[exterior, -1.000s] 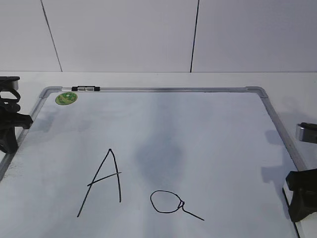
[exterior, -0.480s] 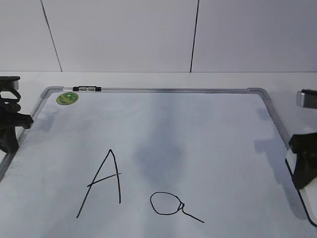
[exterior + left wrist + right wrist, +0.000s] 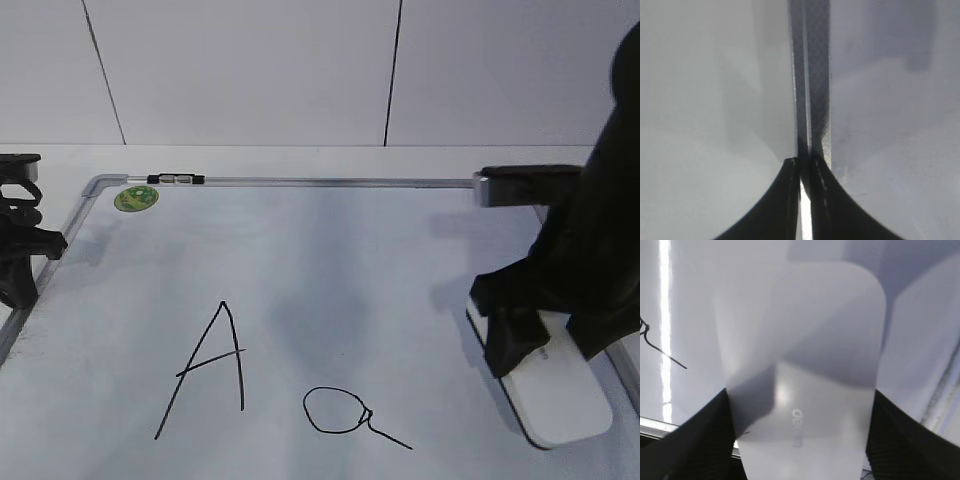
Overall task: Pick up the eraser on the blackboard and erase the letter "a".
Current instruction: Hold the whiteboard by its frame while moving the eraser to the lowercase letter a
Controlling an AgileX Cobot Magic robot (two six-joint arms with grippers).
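Right gripper [image 3: 522, 335] now carries the eraser [image 3: 556, 396], clenched across its width; the right wrist view shows a black finger pressed to each long side of the white block. A second ago this gripper sat low at the right edge of the frame, inside the board's rim, and part of the eraser was in sight. Half a second ago it had risen and a sliver of white showed between its fingers. By now the arm has swung well in over the blackboard [image 3: 300, 181], so the pick-up looks done and the carry toward the writing is under way.

Whether the felt touches the surface or hovers just above it cannot be told from these views. The letter "a" [image 3: 338, 410] lies untouched to the left of the eraser, near the front edge, with its tail reaching toward the eraser. The capital A [image 3: 205, 368] stands further left and should be spared, so the wipe ought to stop short of it.

Left gripper [image 3: 18, 262] has stayed at the board's left rim, fingers pressed together with nothing between them.
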